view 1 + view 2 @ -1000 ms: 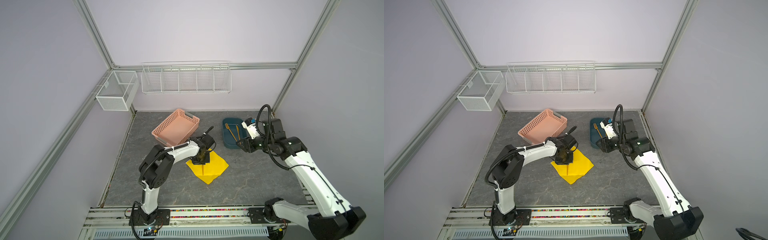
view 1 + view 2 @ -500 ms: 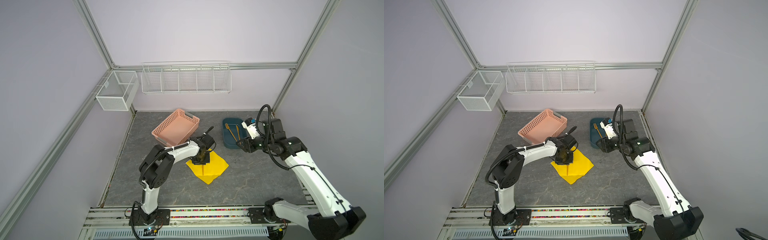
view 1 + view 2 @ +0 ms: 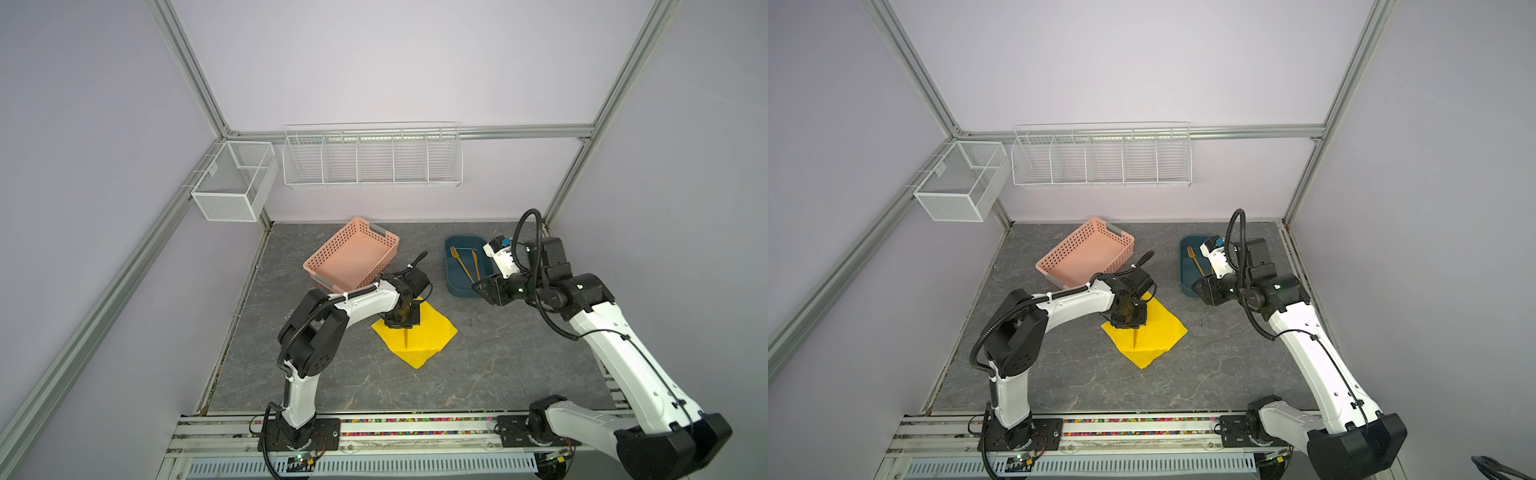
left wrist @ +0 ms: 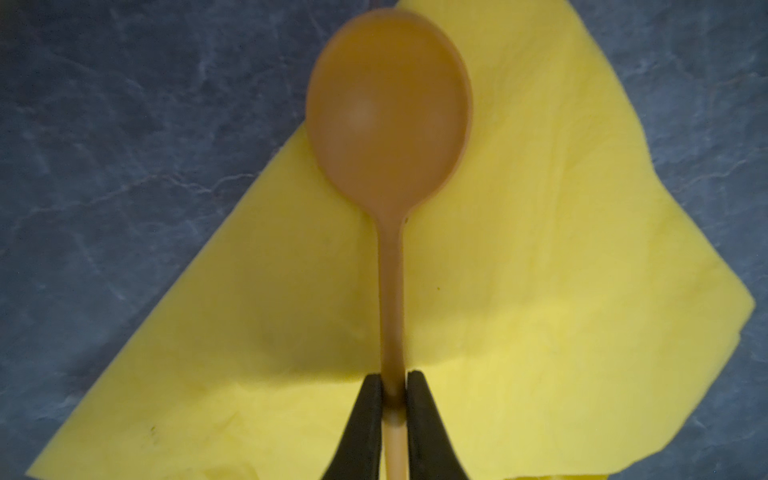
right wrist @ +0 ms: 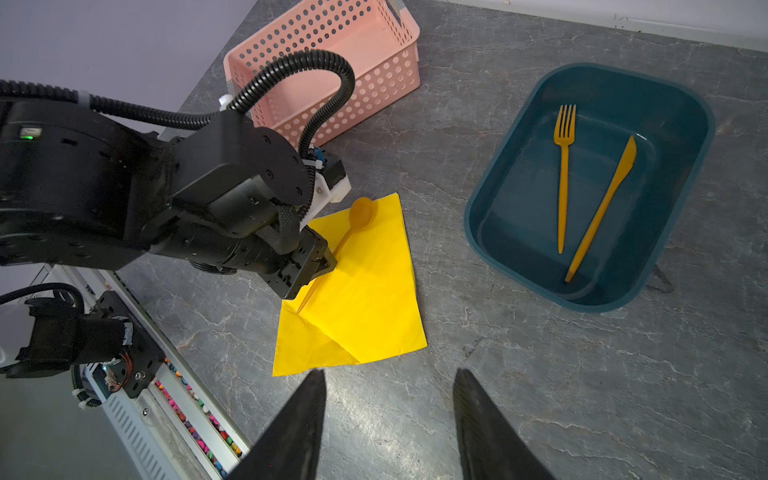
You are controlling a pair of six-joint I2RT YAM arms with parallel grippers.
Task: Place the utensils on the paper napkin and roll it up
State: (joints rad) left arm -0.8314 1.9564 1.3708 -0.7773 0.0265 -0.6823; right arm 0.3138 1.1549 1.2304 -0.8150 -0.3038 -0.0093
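Robotics lab cell: aluminium frame (image 3: pixel 192 75), plain lilac walls (image 3: pixel 395 62), base rail (image 3: pixel 415 430), wire rack (image 3: pixel 372 162).

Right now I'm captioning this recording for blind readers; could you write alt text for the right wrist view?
The left gripper holds a spoon by its handle on a yellow paper napkin. A fork and knife lie in a dark teal tray; a pink basket stands apart.
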